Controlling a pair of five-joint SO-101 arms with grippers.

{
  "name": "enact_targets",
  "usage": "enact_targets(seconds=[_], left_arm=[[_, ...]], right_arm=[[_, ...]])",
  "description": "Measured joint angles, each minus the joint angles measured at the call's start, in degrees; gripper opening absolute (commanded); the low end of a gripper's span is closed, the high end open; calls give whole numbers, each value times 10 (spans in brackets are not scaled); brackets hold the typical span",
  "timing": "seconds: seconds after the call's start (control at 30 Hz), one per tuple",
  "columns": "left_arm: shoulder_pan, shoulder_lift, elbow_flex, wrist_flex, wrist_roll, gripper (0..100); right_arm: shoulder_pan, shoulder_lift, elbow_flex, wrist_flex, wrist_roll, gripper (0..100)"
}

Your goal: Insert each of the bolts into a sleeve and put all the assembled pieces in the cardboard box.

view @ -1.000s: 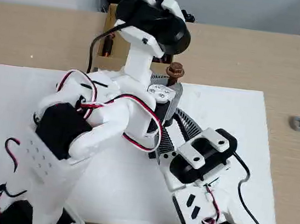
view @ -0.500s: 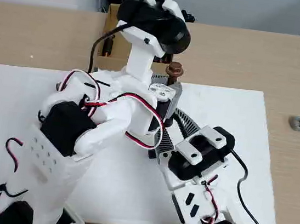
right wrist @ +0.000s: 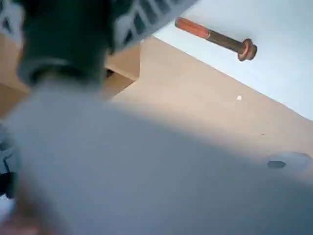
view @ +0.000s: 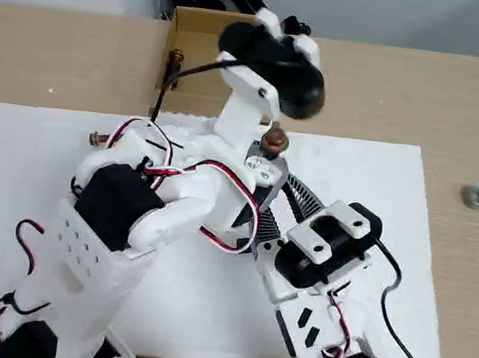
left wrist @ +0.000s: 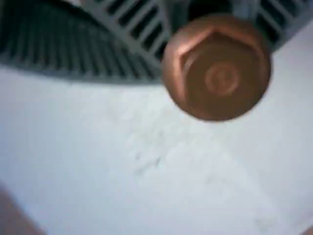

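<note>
Bolt head shows a faint circular stamp, unreadable.

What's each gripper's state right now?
Left gripper: cannot tell.
Right gripper: closed, holding the bolt upright above the mat.
</note>
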Motion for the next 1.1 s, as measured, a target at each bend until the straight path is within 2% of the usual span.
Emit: enact_targets(seconds=[0.17, 0.53, 0.73, 0.93, 1.1], left_arm=[[-7, 0, -1, 5, -8, 136], [-71, 2, 0, 39, -62, 137], [-98, 2, -2, 55, -82, 136], [-175, 2, -40, 57, -88, 133], [-244, 2, -44, 57, -87, 35]], right_arm=[[4, 0, 0, 0, 0, 4], [19, 46, -4, -12, 0, 4], [49, 164, -58, -56, -34, 4], [62, 317, -155, -93, -50, 4], [62, 454, -265, -98, -50, 4]])
